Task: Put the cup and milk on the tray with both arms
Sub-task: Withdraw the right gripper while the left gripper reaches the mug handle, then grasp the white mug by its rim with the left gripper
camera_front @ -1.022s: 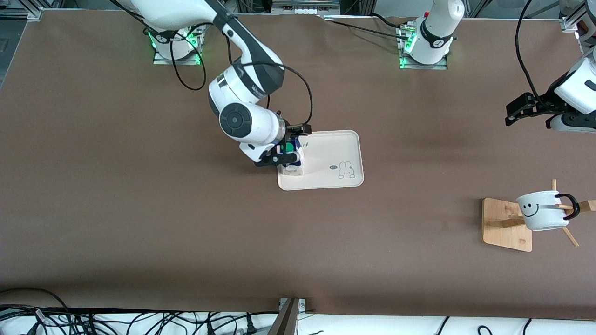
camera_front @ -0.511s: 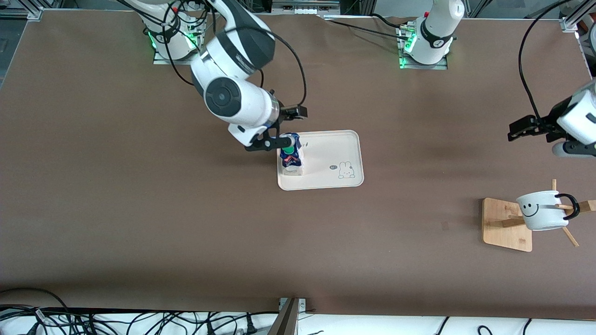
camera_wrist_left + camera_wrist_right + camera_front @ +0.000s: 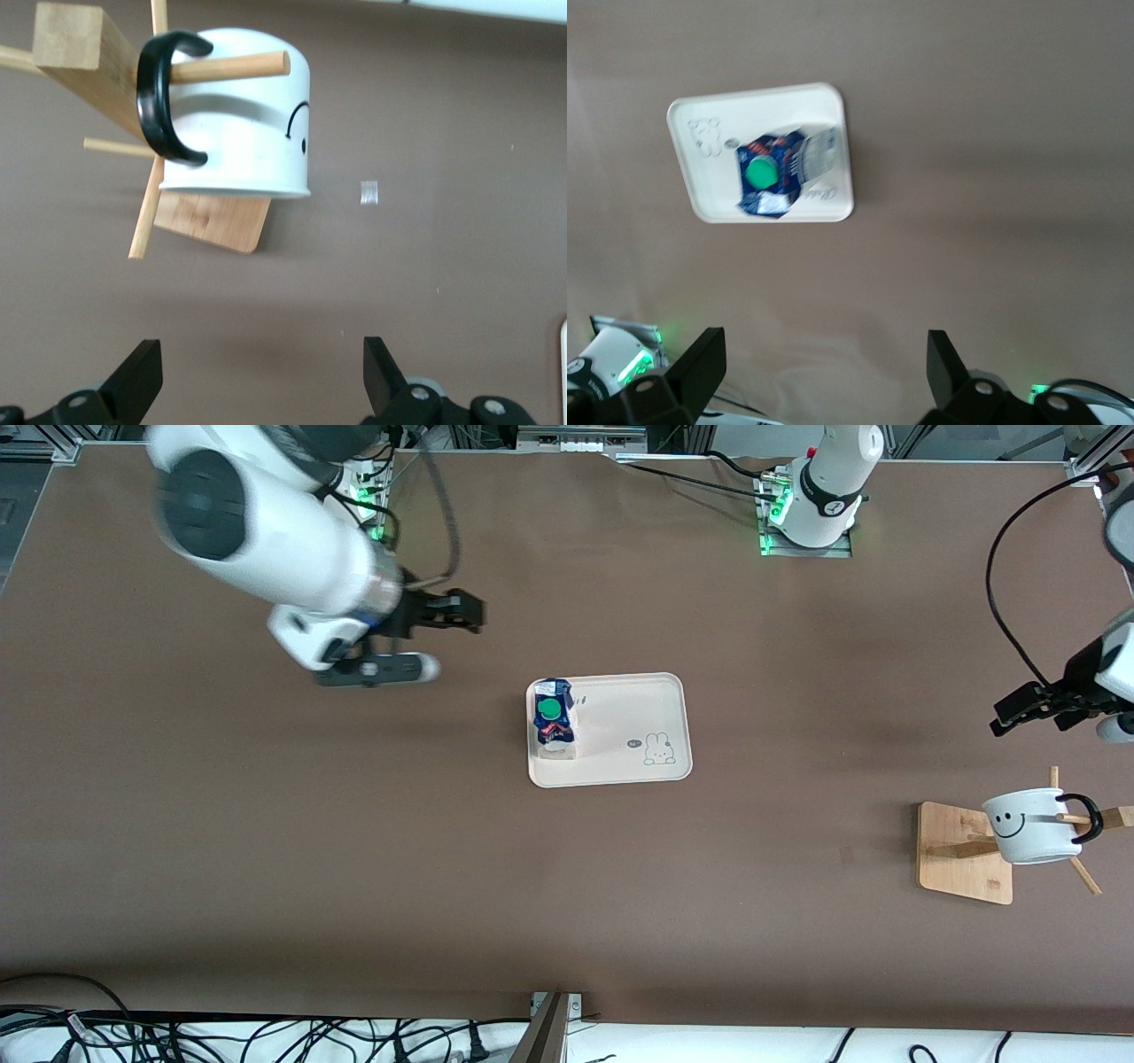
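The milk [image 3: 553, 722] stands upright on the tray [image 3: 633, 731], at the tray's end toward the right arm; both also show in the right wrist view, the milk [image 3: 775, 173] on the tray [image 3: 824, 111]. My right gripper [image 3: 443, 639] is open and empty, up in the air over bare table between the tray and the right arm's base. The cup [image 3: 1028, 828] hangs by its black handle on a peg of a wooden rack; it also shows in the left wrist view [image 3: 244, 115]. My left gripper [image 3: 1041, 713] is open and empty, above the table beside the rack.
The wooden rack base [image 3: 961, 850] lies at the left arm's end of the table, nearer the front camera than the tray. Its pegs [image 3: 230, 64] stick out around the cup. Cables lie along the table's front edge [image 3: 266, 1036].
My right gripper has let go of the milk, risen and moved away toward the right arm's end. My left gripper has moved closer to the cup on the rack.
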Robot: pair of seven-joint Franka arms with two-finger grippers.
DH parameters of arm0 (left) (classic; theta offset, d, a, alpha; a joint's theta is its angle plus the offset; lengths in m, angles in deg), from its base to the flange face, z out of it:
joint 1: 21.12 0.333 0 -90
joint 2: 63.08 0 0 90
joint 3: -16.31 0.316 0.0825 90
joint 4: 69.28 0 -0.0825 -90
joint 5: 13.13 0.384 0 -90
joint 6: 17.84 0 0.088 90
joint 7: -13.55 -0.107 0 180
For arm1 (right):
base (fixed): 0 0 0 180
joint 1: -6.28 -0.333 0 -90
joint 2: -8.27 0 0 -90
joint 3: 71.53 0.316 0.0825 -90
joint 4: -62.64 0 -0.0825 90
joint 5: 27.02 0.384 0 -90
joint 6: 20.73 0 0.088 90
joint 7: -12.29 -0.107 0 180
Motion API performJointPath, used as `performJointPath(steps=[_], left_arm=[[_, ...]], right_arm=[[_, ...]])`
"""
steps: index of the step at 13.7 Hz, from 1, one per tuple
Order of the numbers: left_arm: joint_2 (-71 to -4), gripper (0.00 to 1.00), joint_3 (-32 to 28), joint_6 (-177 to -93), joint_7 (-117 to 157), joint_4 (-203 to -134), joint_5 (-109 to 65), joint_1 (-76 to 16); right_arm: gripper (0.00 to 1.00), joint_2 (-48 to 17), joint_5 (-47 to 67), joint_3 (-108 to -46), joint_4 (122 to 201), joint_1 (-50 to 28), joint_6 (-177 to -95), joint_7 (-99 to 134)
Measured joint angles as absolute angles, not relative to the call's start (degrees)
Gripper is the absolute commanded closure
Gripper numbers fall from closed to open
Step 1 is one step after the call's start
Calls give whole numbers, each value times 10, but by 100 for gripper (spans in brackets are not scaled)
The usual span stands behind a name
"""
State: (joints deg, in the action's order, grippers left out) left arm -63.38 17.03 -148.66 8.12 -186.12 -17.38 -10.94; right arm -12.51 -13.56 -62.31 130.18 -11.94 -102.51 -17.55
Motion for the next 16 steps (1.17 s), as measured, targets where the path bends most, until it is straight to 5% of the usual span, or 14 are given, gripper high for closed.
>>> performJointPath(steps=[5,16], left_arm=[[-645,0,169,-1651,62,-1952,-300,-112],[-532,0,169,-1672,-27,-1859,-494,-89]], right_arm=[[0,-105,-261,-622,1294,-50,-974,-48],[0,-105,-317,-623,1332,75,-1038,39]])
